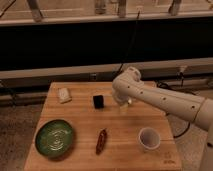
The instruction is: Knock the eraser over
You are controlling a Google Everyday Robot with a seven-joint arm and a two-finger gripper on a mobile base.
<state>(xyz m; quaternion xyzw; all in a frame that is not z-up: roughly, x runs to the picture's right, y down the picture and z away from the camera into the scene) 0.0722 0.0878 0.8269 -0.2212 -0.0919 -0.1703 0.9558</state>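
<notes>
The eraser (99, 102) stands at the back middle of the wooden counter (125, 152). Nearest lie a green plate (55, 139), a brown oblong thing (101, 141) and a white cup (149, 138). Farther back, the end effector (125, 104) hangs just right of the eraser, spread wide, empty. A pale lump (64, 95) sits far left.
</notes>
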